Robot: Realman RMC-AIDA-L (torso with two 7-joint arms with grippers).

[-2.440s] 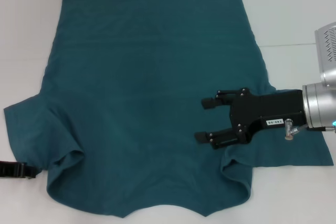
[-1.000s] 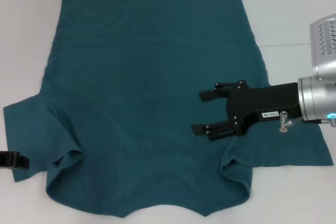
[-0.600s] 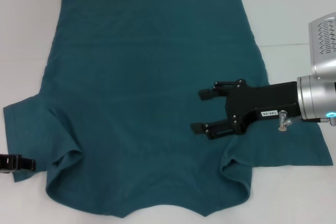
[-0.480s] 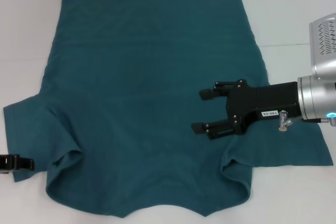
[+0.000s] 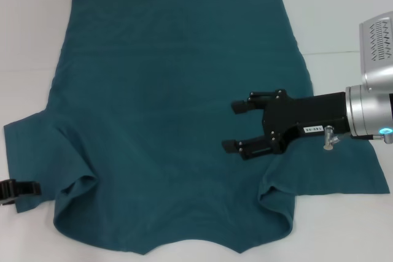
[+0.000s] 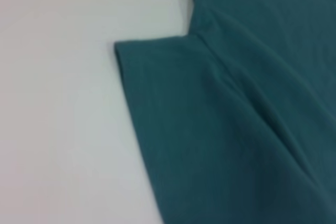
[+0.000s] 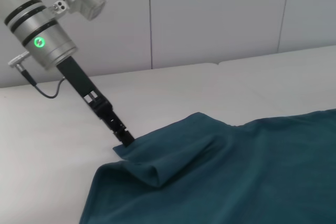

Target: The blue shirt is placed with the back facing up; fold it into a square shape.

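My right gripper (image 5: 236, 126) is hanging over the shirt (image 5: 166, 90) at about 4 o'clock from the middle of the cloth, fingers spread wide apart with nothing between them, pointing toward 9 o'clock. I can't really tell from the head view whether the tips touch the fabric or float just above it. Under the gripper body there's the right sleeve, and the armpit area just at 6 o'clock of it is bunched into a loose fold.

Left gripper (image 5: 18, 189) is way over at 8 o'clock, right at the outer corner of the left sleeve. In the right wrist view it (image 7: 125, 139) comes down at a slant with its tip at the sleeve edge; can't tell if it's spread or closed.

The shirt itself lies flat on the white table (image 5: 344, 10), hem at 12 o'clock, neckline at 6 o'clock near me.
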